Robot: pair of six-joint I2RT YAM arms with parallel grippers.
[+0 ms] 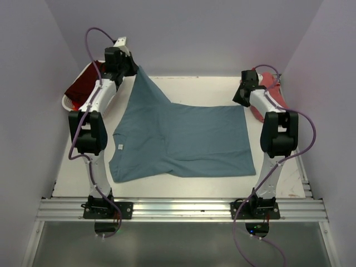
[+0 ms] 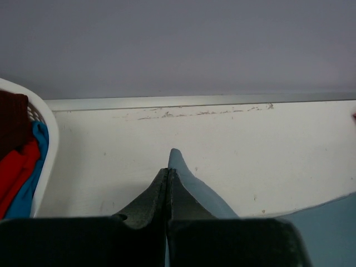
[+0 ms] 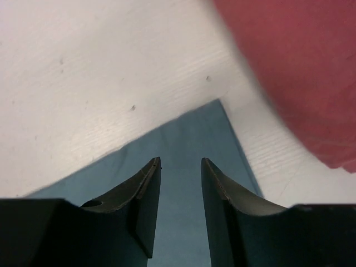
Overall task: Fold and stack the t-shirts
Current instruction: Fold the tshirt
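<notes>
One teal shirt lies crosswise, collar leftward, far corner pinched by the left claw; the right claw gapes over its far-right corner.

Overhead view looks down; 2 near wrist views share teal t-shirt.

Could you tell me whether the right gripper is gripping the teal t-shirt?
No, the right gripper hangs open above the teal t-shirt, pinching nothing.

a white basket sits at the white table's far-left corner.
</notes>
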